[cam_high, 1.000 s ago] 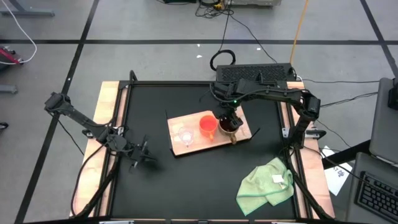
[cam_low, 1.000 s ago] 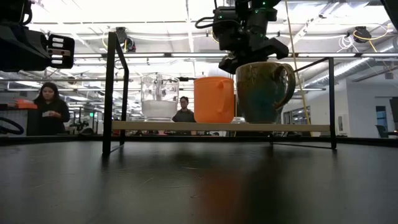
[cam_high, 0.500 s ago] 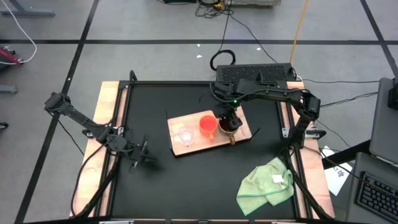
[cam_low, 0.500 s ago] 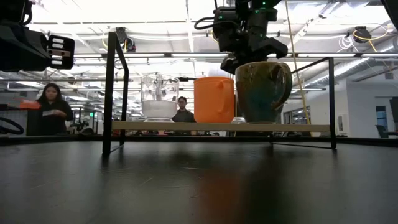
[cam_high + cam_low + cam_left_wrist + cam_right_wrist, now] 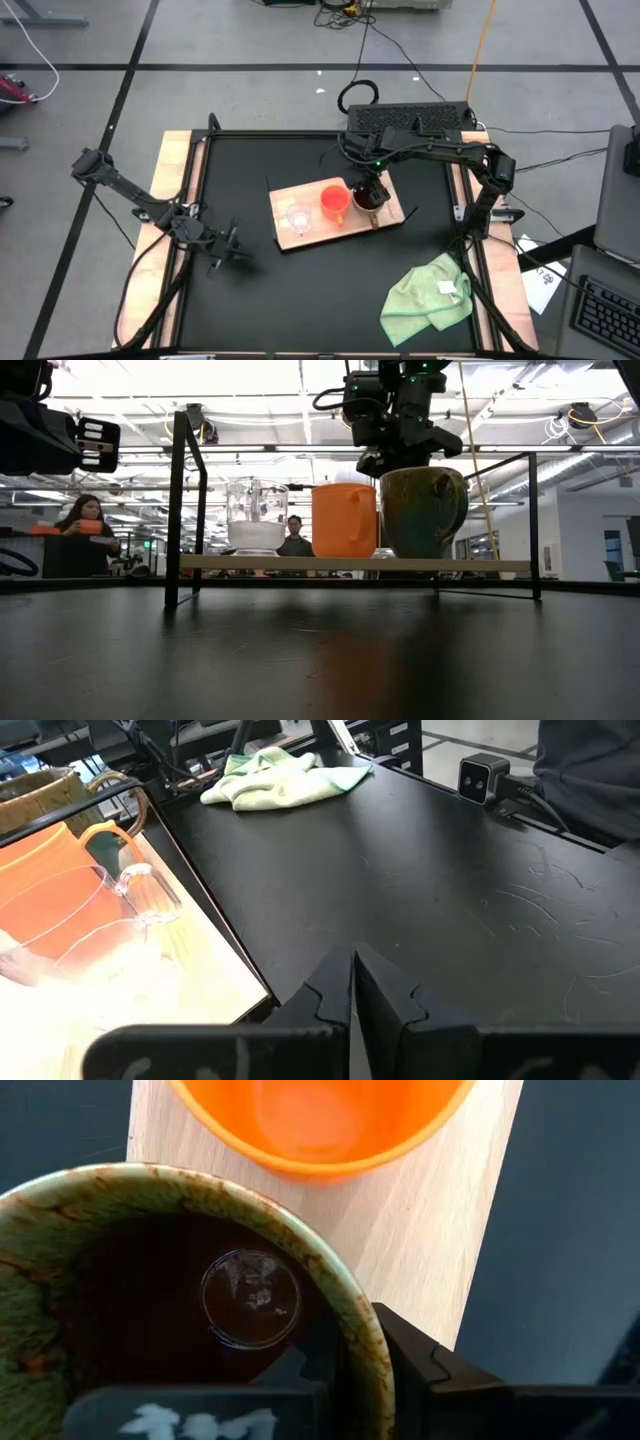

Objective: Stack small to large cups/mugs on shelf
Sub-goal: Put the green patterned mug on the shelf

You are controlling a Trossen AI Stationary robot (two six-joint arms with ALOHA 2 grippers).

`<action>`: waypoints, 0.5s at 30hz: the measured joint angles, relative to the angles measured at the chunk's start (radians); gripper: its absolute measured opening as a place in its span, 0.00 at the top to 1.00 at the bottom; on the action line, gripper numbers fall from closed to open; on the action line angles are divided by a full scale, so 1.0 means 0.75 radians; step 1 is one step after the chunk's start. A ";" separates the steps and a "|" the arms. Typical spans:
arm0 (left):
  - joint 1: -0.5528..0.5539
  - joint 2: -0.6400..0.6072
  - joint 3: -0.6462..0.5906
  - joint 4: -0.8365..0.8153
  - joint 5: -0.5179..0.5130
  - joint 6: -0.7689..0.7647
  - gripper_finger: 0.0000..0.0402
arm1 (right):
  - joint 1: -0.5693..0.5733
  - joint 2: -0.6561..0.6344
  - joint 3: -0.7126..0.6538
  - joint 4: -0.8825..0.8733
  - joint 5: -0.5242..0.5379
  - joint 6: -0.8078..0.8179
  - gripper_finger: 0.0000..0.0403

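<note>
On the light wooden shelf (image 5: pixel 388 215) three cups stand in a row: a clear glass cup (image 5: pixel 298 218), an orange cup (image 5: pixel 334 201) and a speckled green mug (image 5: pixel 372 203). The low view shows the glass cup (image 5: pixel 256 515), the orange cup (image 5: pixel 344 520) and the mug (image 5: pixel 422 512) side by side on the shelf (image 5: pixel 250 563). My right gripper (image 5: pixel 366 190) is above the mug, shut on its rim. My left gripper (image 5: pixel 235 252) is shut with nothing in it, above the black tabletop left of the shelf. My right gripper holds the mug's rim (image 5: pixel 368 1342) on the far side. One finger (image 5: pixel 300 1368) is inside the mug and the other finger (image 5: pixel 425 1362) outside. The fingers come from above, pointing down. The mug is upright, its bottom at the shelf's surface (image 5: pixel 420 560).
A light green cloth (image 5: pixel 430 298) lies crumpled at the table's near right. A black metal frame (image 5: pixel 182 500) stands around the table. Beyond the far edge lies a black device with cables (image 5: pixel 405 117). People (image 5: pixel 82 532) are in the room behind.
My right gripper has rolled a little about its pointing line, and the mug has turned about with it. In the low view the handle stuck out to the mug's right a second ago and now points more toward the camera. The mug stays in the same spot on the shelf.
</note>
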 joint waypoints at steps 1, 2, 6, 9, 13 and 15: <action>0.000 0.000 0.000 0.000 0.000 -0.005 0.95 | 0.000 0.000 0.000 0.000 0.000 -0.004 0.92; 0.000 0.000 0.000 0.000 0.000 -0.011 0.95 | 0.000 0.000 0.000 0.000 -0.001 -0.008 0.92; 0.000 0.000 0.000 0.001 0.000 -0.019 0.95 | 0.000 0.000 -0.001 0.005 -0.046 -0.023 0.92; 0.000 0.000 0.000 0.001 0.000 -0.022 0.95 | 0.000 0.000 -0.001 0.018 -0.068 -0.029 0.92; 0.000 0.000 0.000 0.001 0.000 -0.022 0.95 | 0.001 0.000 -0.001 0.016 -0.068 -0.020 0.92; 0.000 0.000 0.000 0.001 0.000 -0.022 0.95 | 0.000 0.000 -0.001 0.016 -0.068 -0.017 0.92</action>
